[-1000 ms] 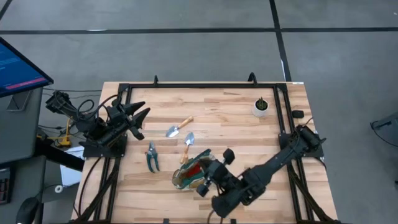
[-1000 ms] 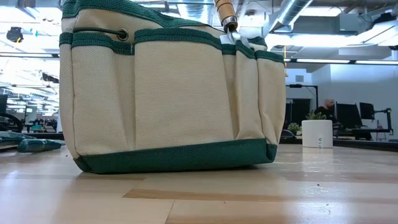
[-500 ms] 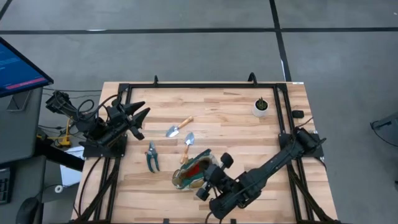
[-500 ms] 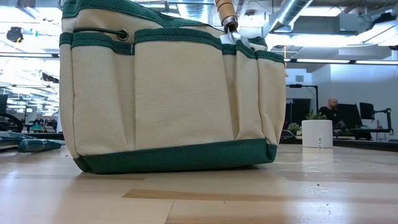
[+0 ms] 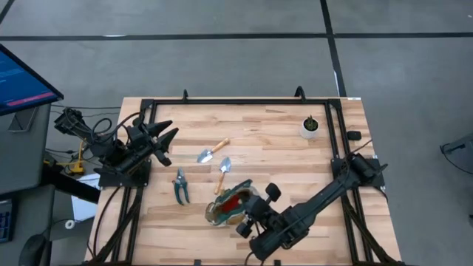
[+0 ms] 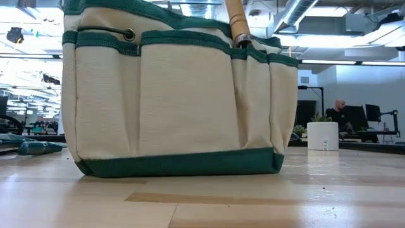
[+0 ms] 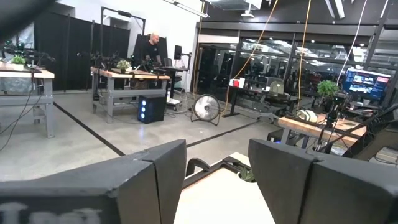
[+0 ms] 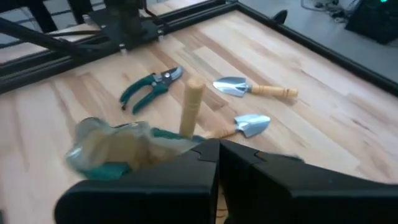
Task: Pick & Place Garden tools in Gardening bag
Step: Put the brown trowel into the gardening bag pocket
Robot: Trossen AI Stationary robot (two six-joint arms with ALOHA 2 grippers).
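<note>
The bag (image 5: pixel 228 205) stood near the table's (image 5: pixel 281 125) front edge, with the right gripper (image 5: pixel 250 214) just beside its right side, fingers pressed together and holding nothing, while the shears (image 5: pixel 180 185) and two trowels (image 5: pixel 212 151) (image 5: pixel 222 171) lay on open wood behind it. The left gripper (image 5: pixel 164 137) waited at the far-left edge, fingers spread and empty, and the pot (image 5: pixel 311 127) stood well apart at the far-right corner. The low view showed a wooden handle (image 6: pixel 238 24) standing upright out of the bag's top, which the right wrist view confirmed from above.
</note>
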